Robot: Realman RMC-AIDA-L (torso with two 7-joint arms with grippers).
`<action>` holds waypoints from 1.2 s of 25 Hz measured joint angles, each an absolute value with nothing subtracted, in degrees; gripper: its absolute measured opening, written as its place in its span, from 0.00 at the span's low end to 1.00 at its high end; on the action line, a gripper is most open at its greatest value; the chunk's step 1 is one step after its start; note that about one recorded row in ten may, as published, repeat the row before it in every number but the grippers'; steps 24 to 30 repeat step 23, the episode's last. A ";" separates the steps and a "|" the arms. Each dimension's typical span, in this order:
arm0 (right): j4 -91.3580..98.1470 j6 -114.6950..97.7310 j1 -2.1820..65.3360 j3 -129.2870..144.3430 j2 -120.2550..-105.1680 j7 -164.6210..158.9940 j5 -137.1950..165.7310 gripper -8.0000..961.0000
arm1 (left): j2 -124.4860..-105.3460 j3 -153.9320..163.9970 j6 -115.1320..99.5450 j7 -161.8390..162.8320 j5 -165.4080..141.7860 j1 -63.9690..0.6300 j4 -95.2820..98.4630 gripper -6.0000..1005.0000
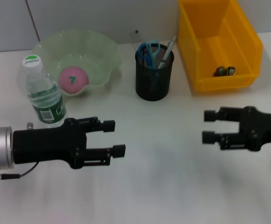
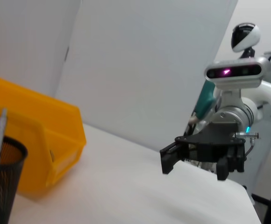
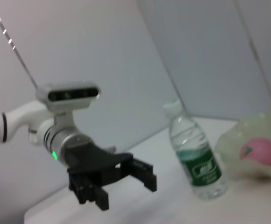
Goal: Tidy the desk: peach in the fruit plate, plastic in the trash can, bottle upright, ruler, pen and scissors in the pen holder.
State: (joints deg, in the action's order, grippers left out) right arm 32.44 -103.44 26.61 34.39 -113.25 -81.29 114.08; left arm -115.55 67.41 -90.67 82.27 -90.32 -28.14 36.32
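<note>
**A:** Looking down from the head view, where do things lie from each end effector?

**B:** The left end effector hovers over the tabletop with its jaws apart and nothing between them. The bottle stands upright just behind it, cap up, long axis vertical. Beyond that the peach sits in the fruit plate. The right end effector hovers opposite, jaws also apart and empty, with the trash can behind it. The pen holder stands between the two, a little nearer the left arm, with the scissors and pen upright in it. I can't pick out a ruler.

**A:** And the left wrist view?

**B:** It shows the right end effector across the tabletop, open and empty; the pen holder and trash can lie to the near side.

**A:** The right wrist view?

**B:** The left end effector, open, with the bottle and peach beyond it. I judge nothing is left lying within reach.
</note>
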 joint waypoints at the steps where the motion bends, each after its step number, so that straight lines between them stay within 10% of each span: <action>1: 32.31 -103.30 26.84 34.40 -113.59 -80.81 114.84 0.82 | -115.25 67.15 -91.42 81.48 -92.21 -27.93 35.00 0.77; 30: 31.35 -102.79 26.66 36.37 -115.15 -79.46 116.10 0.82 | -113.90 67.05 -93.84 78.78 -93.61 -26.15 34.10 0.77</action>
